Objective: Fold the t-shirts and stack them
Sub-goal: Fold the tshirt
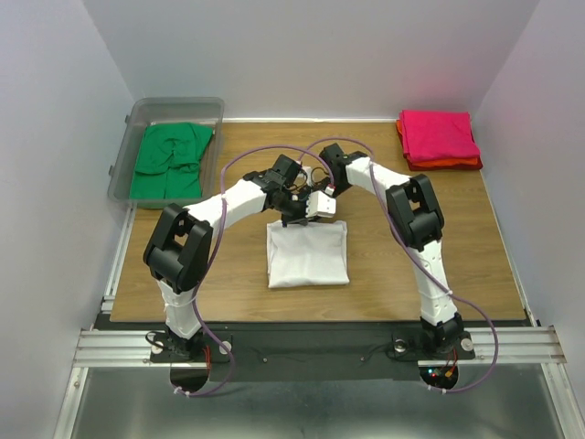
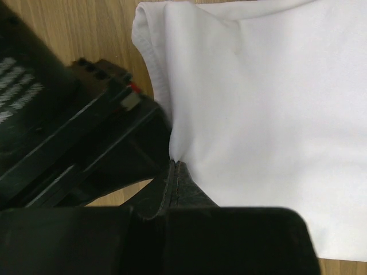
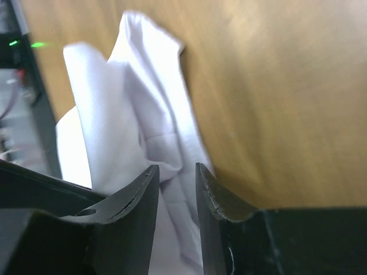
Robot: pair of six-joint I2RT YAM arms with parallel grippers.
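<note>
White t-shirt (image 1: pixel 308 261), pinched at its far edge by left gripper (image 2: pixel 175 172) and right gripper (image 3: pixel 176 177), needs both moved level, keeping the fold square.

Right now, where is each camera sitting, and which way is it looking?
Top external: high behind the bases, looking down on the table; left arm and right arm show.
Left wrist: on the left arm, looking down; left gripper pinches the white t-shirt.
Right wrist: on the right arm, looking down at a slant; right gripper holds bunched white cloth.
Shared: all three see the white t-shirt; only the top view sees the green t-shirt.
</note>
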